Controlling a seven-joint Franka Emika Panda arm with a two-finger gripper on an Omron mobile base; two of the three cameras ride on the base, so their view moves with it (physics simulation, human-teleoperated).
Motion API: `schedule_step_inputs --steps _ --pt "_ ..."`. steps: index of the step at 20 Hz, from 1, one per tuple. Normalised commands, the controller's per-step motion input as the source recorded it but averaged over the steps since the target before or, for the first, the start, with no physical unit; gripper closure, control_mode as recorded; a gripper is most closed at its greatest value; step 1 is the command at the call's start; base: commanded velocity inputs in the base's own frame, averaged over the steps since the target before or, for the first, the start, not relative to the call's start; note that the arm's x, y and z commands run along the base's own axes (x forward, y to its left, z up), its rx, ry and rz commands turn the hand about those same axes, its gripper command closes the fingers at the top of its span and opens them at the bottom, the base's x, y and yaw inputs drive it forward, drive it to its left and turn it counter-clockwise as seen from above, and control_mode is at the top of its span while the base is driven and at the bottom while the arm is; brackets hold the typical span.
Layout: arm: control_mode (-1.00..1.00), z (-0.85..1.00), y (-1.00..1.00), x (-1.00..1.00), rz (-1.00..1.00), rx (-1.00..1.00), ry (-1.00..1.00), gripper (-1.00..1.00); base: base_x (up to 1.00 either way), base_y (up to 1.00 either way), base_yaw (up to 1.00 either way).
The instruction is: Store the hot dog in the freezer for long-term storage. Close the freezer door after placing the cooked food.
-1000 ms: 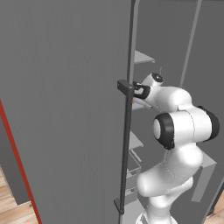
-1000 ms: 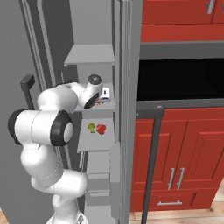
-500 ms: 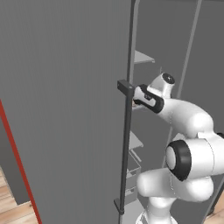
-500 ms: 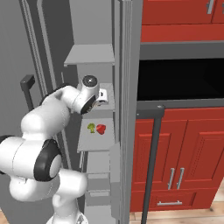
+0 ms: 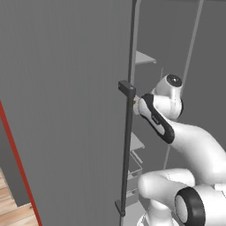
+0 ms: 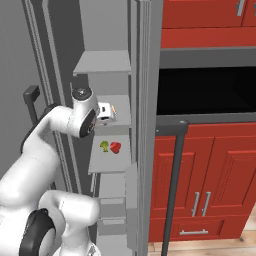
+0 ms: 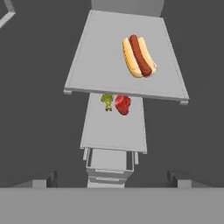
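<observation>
Lying on upper freezer shelf (image 7: 100, 65), hot dog (image 7: 138, 56) sits toward right side, clear of front edge. Gripper (image 6: 106, 113) spread apart, empty, back from shelf lip. Broccoli (image 7: 107, 101) and rounded red item (image 7: 123, 104) side by side on shelf below. Freezer door (image 5: 66, 110) open, handle bar (image 5: 127, 145) just beside arm's wrist.

The hot dog (image 7: 139, 57) — a tan bun with a reddish sausage along its length — lies flat on a pale grey shelf (image 7: 100, 57) inside the freezer (image 6: 107, 150), toward the shelf's 2 o'clock corner in the hand view. The freezer door (image 5: 66, 110) stands open — a tall plain grey panel, its long dark vertical bar handle (image 5: 127, 145) along the edge.
</observation>
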Motion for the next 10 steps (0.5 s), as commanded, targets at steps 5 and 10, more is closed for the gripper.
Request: schedule_step_inputs --steps 5,10 --pt "-1.00 0.15 0.07 -0.75 -0.09 -0.11 0.07 -1.00 0.00 0.00 0.00" --pt "-1.00 0.20 0.15 -0.62 -0.17 -0.05 0.14 -1.00 0.00 0.00 0.00"
